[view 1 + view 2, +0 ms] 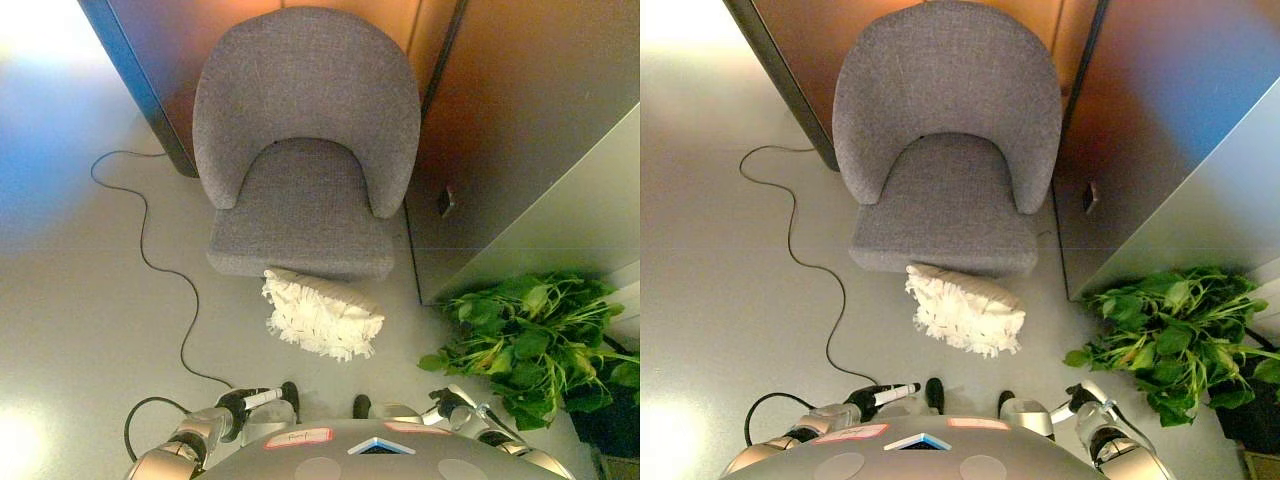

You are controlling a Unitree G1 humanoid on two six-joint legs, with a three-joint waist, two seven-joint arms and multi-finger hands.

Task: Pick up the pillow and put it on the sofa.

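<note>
Left robot hand (pixel 250 400) low, near the pillow, fingers fully open, empty. Pillow (pixel 322 313) on floor, touching sofa (pixel 305 150) front edge. Right robot hand (pixel 455 402) beside plant (pixel 530 345), state unclear. Step: pre-reach. Next: lower both hands to the pillow.
</note>
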